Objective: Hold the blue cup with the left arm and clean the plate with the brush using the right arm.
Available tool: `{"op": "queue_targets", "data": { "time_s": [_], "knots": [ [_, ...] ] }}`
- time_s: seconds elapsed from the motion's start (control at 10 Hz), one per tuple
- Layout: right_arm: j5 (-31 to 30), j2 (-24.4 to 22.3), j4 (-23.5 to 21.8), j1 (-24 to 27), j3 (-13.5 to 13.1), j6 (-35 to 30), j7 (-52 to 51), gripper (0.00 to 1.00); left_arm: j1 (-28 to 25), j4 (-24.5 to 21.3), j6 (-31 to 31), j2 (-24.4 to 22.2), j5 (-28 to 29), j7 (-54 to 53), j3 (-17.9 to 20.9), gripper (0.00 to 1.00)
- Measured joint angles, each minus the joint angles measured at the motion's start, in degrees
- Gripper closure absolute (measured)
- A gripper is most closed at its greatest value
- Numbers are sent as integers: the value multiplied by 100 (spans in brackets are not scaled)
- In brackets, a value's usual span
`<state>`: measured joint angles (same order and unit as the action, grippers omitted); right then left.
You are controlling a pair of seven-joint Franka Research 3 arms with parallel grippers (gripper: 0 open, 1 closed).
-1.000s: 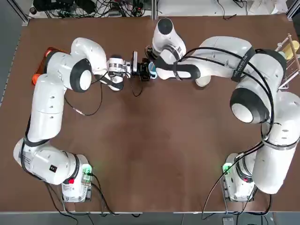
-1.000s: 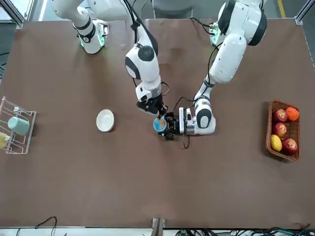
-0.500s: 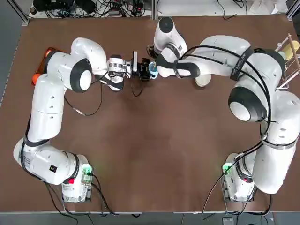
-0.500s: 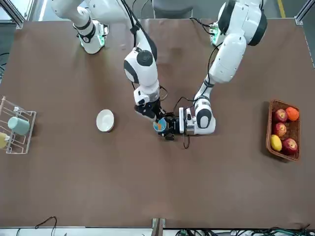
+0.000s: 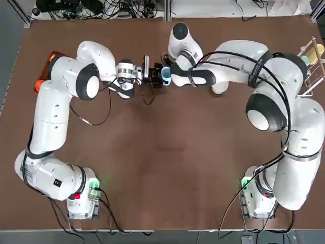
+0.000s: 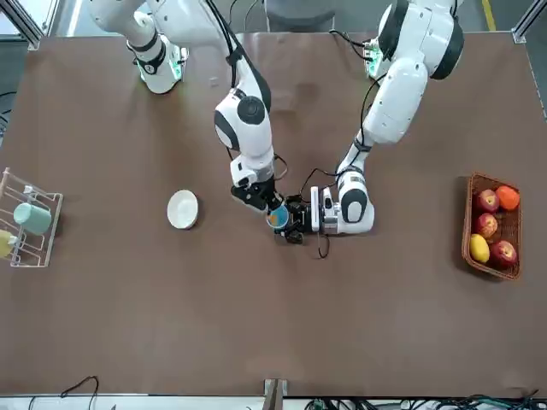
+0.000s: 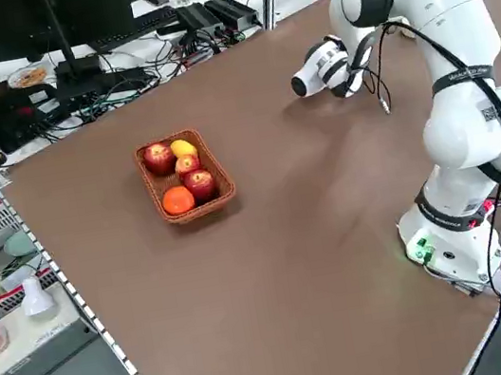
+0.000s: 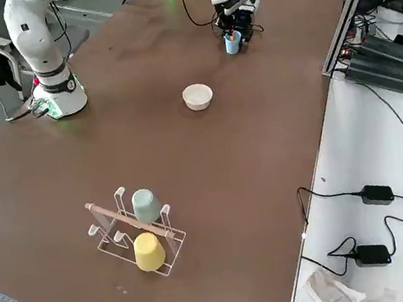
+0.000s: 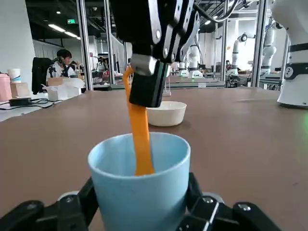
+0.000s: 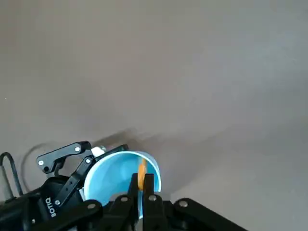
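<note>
The blue cup (image 5: 166, 77) stands upright on the table at the far middle, and my left gripper (image 5: 159, 76) is shut on its sides from the left. In the left wrist view the cup (image 9: 139, 188) fills the gap between the fingers (image 9: 77, 211). The brush (image 9: 139, 144) stands in the cup by its orange handle, its bristles hidden inside. My right gripper (image 6: 267, 203) is shut on the handle's top from above the cup (image 6: 277, 219). The right wrist view shows the handle (image 10: 142, 169) inside the cup (image 10: 108, 171). The cream plate (image 6: 182, 209) lies on the table farther right, apart from both grippers.
A wicker basket of fruit (image 6: 491, 226) sits at the table's left side. A wire rack (image 8: 134, 233) with a pale teal cup and a yellow cup stands at the right side. Bare brown table lies between the arms' bases and the cup.
The right arm's wrist has shifted slightly above the cup while still gripping the brush handle. The left gripper and the cup have stayed in place.
</note>
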<state>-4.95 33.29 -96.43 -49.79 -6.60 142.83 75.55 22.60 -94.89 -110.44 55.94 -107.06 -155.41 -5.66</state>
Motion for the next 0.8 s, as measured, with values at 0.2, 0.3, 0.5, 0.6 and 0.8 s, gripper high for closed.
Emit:
{"op": "queue_targets", "data": {
  "time_s": [0.2,0.3,0.5,0.6,0.8],
  "knots": [
    [-10,-6,142,1,-7,-87,0,95,0,0,0,0,0,0,0,27],
    [-10,-12,240,1,-9,-190,0,95,0,0,0,0,0,0,0,27],
    [-10,-69,345,2,-13,-364,0,95,0,0,0,0,0,0,0,27],
    [-10,-137,381,4,-17,-455,0,95,0,0,0,0,0,0,0,27],
    [-11,-317,514,34,-42,-765,0,95,0,0,0,0,0,0,0,27]
  ]
}}
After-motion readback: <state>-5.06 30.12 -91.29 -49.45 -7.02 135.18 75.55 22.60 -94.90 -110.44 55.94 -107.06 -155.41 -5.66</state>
